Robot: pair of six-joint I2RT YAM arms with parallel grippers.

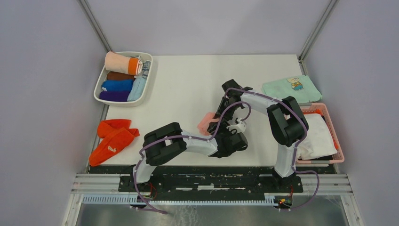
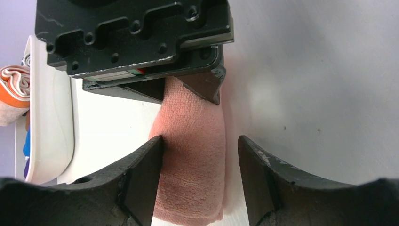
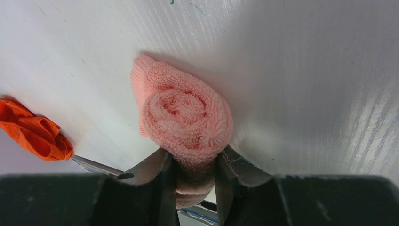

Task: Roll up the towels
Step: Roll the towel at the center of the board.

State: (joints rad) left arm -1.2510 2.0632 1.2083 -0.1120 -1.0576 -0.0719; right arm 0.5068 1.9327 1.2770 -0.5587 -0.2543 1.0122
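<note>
Black fingers (image 3: 150,174) of the right gripper (image 3: 195,162) fill the bottom of the right wrist view, closed tight on one end of the pink towel (image 3: 183,117). That towel is rolled into a snug cylinder, its spiral end facing this camera, and it lies on the white table (image 1: 188,80) near the middle of the front half. The left gripper (image 2: 200,141) straddles the same roll further along its length with its jaws wide apart. One of its fingers sits against or just beside the roll's side, and the other stands clear with bare table between, so it has hold of nothing. Both arms reach inward and meet over the roll. One red-orange towel lies crumpled and unrolled at the table's left edge, well apart from the pink one. Beyond it, at the far left corner, a white tray (image 1: 99,89) holds several rolled cloths (image 1: 123,63) side by side, peach with orange, brown, blue, purple and pale blue. At the far right a mint cloth (image 1: 291,88) lies flat. Just in front of it, a pink basket (image 1: 329,122) contains a white cloth (image 1: 317,136).
</note>
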